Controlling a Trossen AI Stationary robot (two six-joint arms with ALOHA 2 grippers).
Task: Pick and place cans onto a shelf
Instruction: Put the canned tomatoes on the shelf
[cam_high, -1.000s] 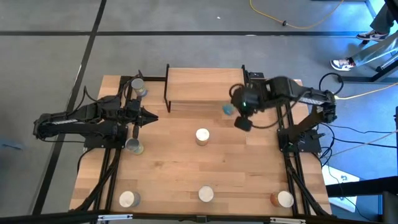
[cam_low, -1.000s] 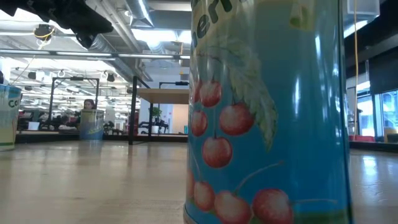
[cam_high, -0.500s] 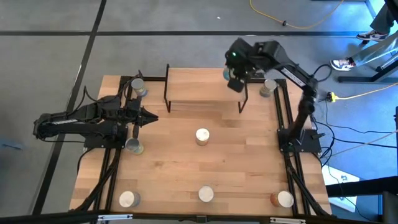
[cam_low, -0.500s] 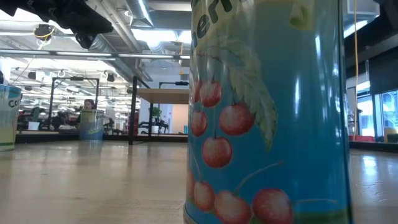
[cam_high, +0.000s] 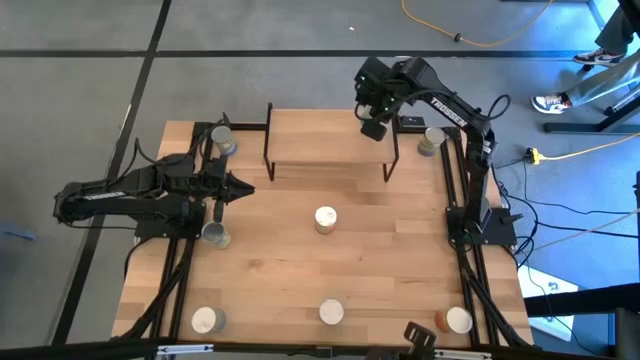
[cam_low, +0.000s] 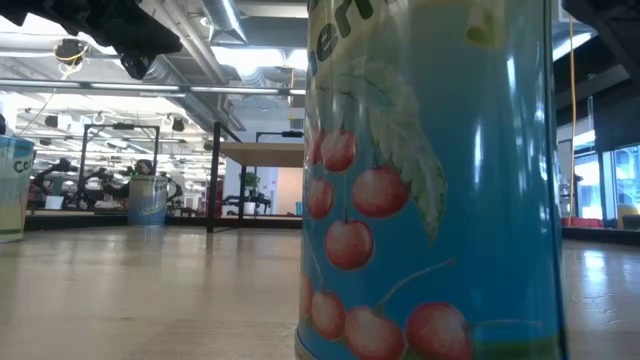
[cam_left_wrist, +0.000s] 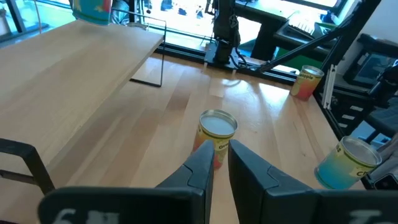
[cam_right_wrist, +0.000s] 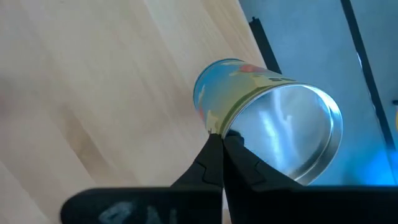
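Right gripper (cam_high: 374, 112) raised, jaws clamped; left gripper (cam_high: 240, 187) idle, raised too.

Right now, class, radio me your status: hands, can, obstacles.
Right hand shut on blue can, over shelf far right corner. Left hand waiting, table's left. Second can stands right of shelf.

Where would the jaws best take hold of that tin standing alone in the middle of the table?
Probably around the round side wall of the middle can, coming straight down from above: it stands upright, pale top up, with bare table all around it.
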